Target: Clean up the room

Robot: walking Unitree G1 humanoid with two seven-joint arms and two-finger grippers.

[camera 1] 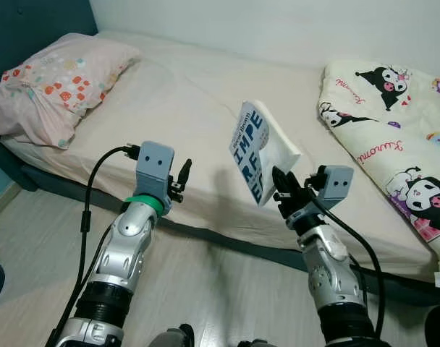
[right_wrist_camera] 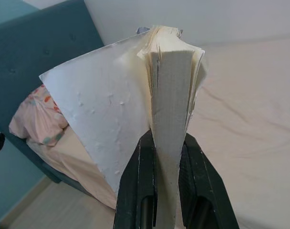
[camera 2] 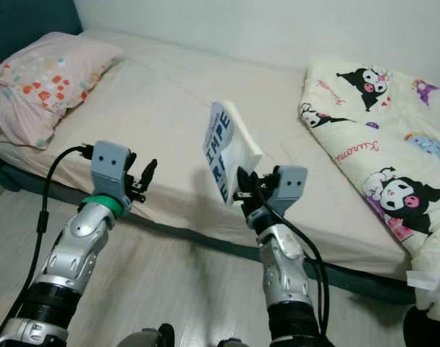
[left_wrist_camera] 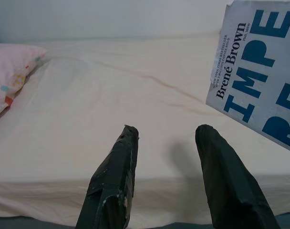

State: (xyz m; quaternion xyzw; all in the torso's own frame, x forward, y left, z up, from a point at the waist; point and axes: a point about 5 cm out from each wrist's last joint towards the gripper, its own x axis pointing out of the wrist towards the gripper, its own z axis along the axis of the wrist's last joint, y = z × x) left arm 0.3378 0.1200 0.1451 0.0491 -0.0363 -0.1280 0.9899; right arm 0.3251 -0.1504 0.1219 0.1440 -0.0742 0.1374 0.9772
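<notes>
- Silver arms rise from the bottom of the head view, over pale wood floor, toward the near edge of a bed.
- At lower left centre, the left gripper hovers just above the bed's front edge; its two black fingers stand apart with only the cream sheet showing between them, holding nothing.
- At lower right centre, the right gripper is clamped on a paperback book, its fingers pressed to either side of the page block near the bottom edge.
- That book stands nearly upright in the air at the frame's centre, over the mattress, white cover with large blue lettering facing left.
- A pink patterned pillow lies at upper left against a dark teal headboard.
- At right, a cream cartoon-print quilt is bunched on the bed.
</notes>
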